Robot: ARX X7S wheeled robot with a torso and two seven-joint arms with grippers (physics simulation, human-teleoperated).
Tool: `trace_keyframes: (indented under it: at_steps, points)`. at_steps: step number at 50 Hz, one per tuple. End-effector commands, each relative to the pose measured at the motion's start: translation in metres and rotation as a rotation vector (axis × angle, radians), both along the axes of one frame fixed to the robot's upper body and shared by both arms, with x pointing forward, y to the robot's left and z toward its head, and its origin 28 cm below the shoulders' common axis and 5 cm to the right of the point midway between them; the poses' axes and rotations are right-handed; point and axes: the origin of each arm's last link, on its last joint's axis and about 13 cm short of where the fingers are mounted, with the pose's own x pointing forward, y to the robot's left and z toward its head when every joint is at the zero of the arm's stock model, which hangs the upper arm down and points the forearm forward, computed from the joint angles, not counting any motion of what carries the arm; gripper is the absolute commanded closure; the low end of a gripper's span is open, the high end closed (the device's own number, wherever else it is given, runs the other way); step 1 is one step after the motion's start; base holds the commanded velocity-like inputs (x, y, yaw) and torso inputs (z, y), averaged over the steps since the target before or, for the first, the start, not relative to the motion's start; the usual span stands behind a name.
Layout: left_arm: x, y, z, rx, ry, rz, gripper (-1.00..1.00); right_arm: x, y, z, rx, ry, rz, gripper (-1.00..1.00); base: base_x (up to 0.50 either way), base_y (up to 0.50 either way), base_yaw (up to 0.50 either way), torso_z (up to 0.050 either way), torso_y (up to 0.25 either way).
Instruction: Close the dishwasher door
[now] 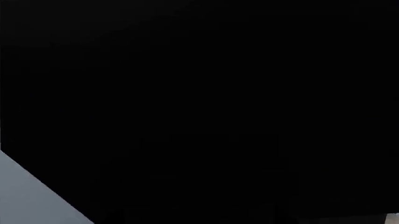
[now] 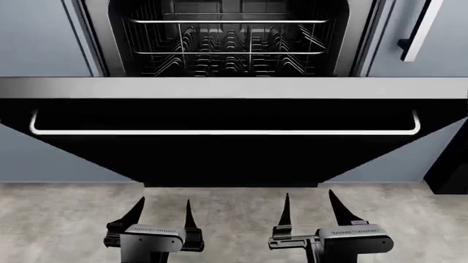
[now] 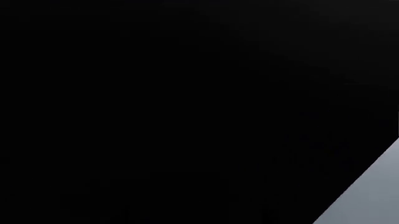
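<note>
— Above both grippers, hanging partway open: dishwasher door (image 2: 234,156), glossy black, silver top edge, long bar handle (image 2: 223,131) running across its face.

— And below it?

— Left gripper (image 2: 164,211) and right gripper (image 2: 310,208), side by side over the beige floor (image 2: 58,224), fingertips pointing up toward the door's lower edge. Near it, not touching (a strip of floor visible between tips and panel).

— Jaws?

— Both spread apart, nothing between the fingers.

— Beyond the door?

— Wire rack (image 2: 230,49) inside the open cavity, grey-blue cabinet fronts (image 2: 36,38) at either side.

— Wrist views?

— Almost wholly black, filled by the door (image 1: 199,102) (image 3: 187,102); only a grey-blue corner in each. No fingers visible there.
</note>
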Motion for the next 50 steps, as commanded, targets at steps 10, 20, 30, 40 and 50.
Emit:
trace_keyframes:
  at_steps: [10,20,30,40,50]
  points:
    - [-0.003,-0.001,0.0,0.007,0.0,-0.002,-1.0,-0.005,0.0,-0.001,0.005,-0.013,0.003,-1.0,0.35,0.0,0.0,0.0,0.0]
    - [-0.005,-0.002,0.002,-0.02,-0.01,0.03,-1.0,-0.004,0.001,-0.003,0.005,-0.004,-0.038,-1.0,0.0,0.0,0.0,0.0,0.0]
    - [0.01,0.001,0.025,-0.031,-0.097,0.024,-1.0,0.014,0.003,0.009,0.023,-0.037,-0.068,-1.0,0.0,0.0,0.0,0.0,0.0]
    - [0.024,0.0,0.039,-0.034,-0.132,0.021,-1.0,0.031,0.004,0.021,0.027,-0.063,-0.073,-1.0,0.0,0.0,0.0,0.0,0.0]
    - [0.042,0.004,0.045,-0.017,-0.118,0.041,-1.0,0.045,0.004,0.036,-0.013,-0.105,-0.055,-1.0,0.0,0.0,0.0,0.0,0.0]
